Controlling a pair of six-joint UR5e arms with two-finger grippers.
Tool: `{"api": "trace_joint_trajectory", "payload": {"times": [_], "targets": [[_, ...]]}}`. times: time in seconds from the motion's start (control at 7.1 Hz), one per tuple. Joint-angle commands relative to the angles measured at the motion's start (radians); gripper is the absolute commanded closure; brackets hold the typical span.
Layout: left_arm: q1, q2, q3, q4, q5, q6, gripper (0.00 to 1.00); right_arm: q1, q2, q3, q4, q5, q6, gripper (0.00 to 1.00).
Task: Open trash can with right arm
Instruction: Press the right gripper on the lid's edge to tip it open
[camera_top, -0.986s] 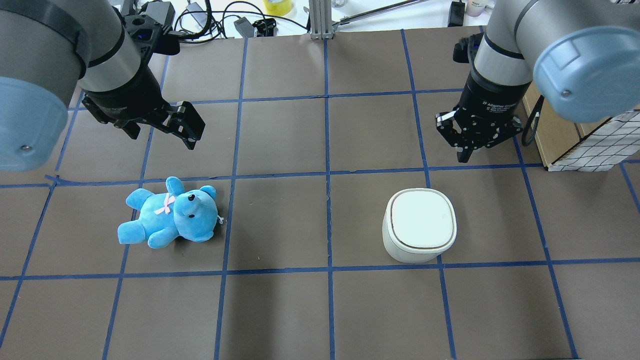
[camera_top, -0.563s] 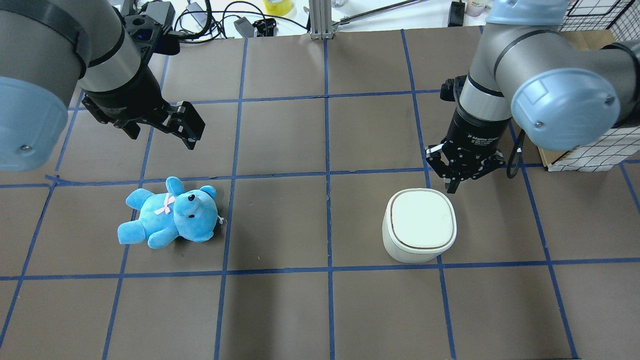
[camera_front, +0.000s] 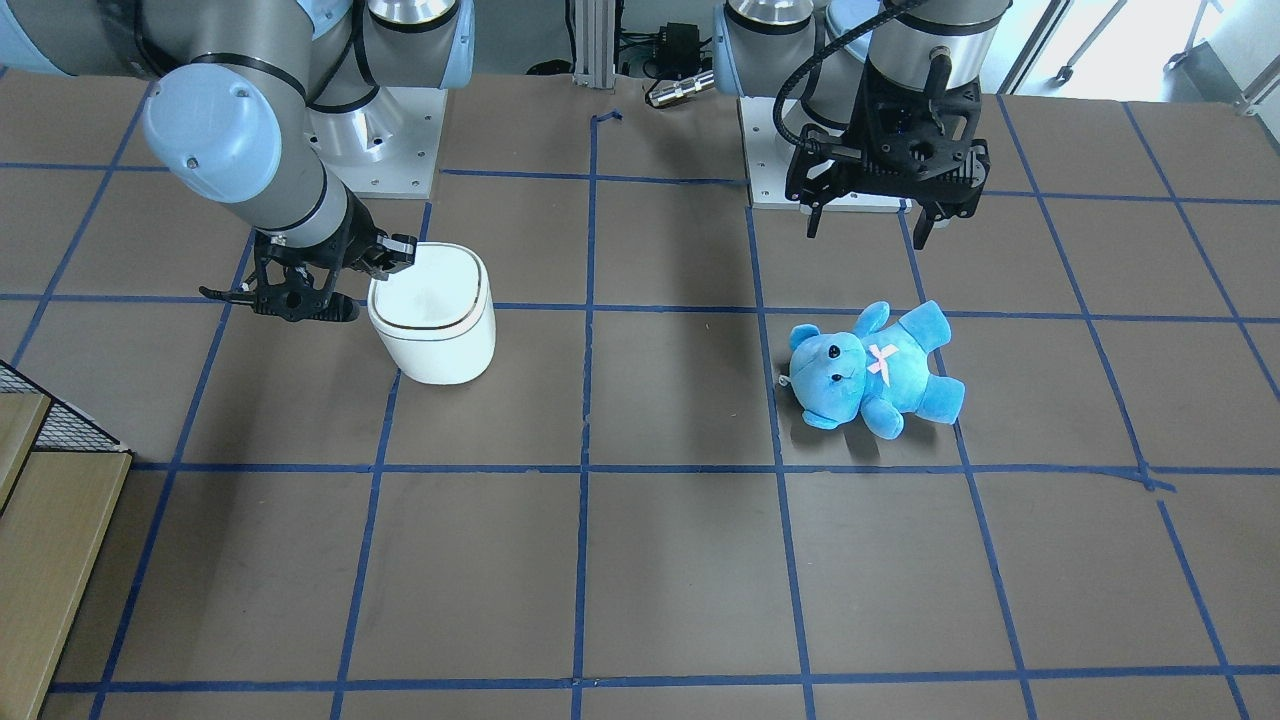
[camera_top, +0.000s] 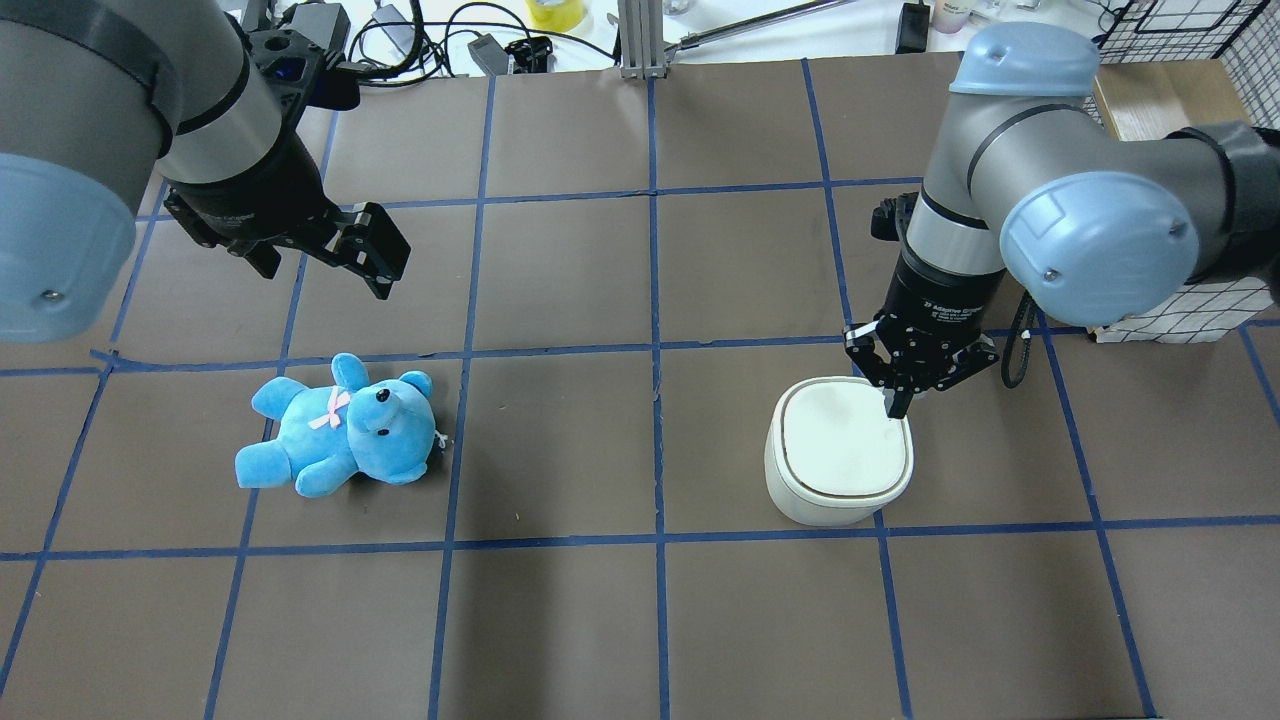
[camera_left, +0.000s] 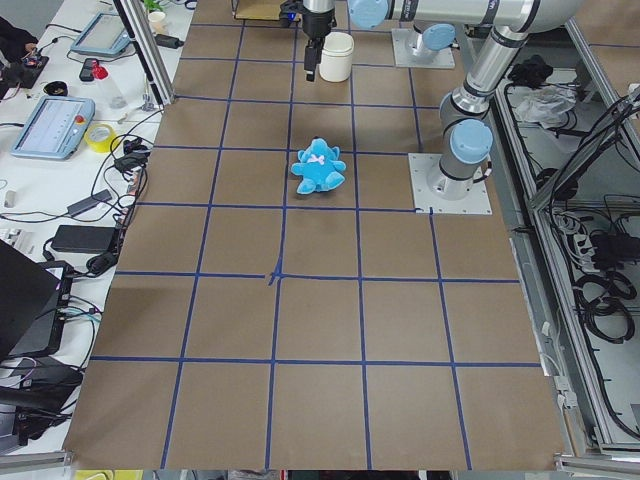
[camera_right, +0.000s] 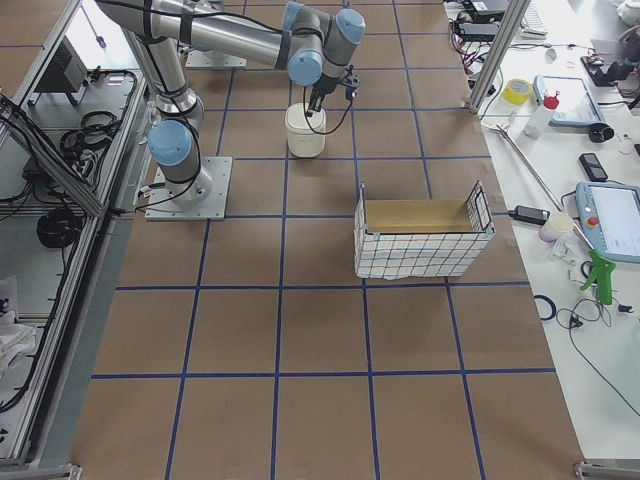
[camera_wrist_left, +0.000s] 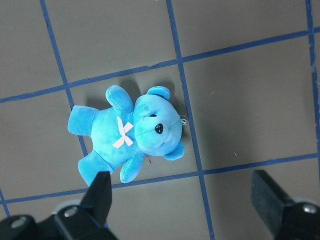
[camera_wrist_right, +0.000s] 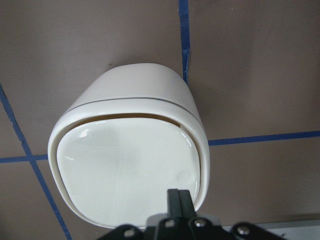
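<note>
The white trash can (camera_top: 838, 450) stands right of the table's middle with its flat lid (camera_wrist_right: 125, 170) down. It also shows in the front view (camera_front: 432, 310). My right gripper (camera_top: 897, 405) is shut and empty, pointing down, with its tips at the lid's far right corner. In the right wrist view the shut fingertips (camera_wrist_right: 178, 196) sit over the lid's edge, beside a small round dimple. I cannot tell if they touch. My left gripper (camera_top: 322, 262) is open and empty, hovering beyond the blue teddy bear (camera_top: 340, 425).
The teddy bear (camera_wrist_left: 130, 132) lies on its back on the left half of the table. A wire basket with a wooden box (camera_right: 420, 235) stands right of the can, beyond the right arm. Cables and tools (camera_top: 420, 40) line the far edge.
My right arm has swung in and down from the far right of the can, and its shut gripper now sits at the lid's far right corner. The left arm has not moved.
</note>
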Motion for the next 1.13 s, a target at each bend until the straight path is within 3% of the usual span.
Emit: {"api": "trace_joint_trajectory", "payload": {"times": [0.0,0.99], "targets": [[0.000,0.000,0.000,0.000,0.000,0.000,0.00,0.000,0.020,0.011,-0.006,-0.001,0.001,1.00],[0.000,0.000,0.000,0.000,0.000,0.000,0.00,0.000,0.045,0.050,-0.046,-0.001,0.007,1.00]]}}
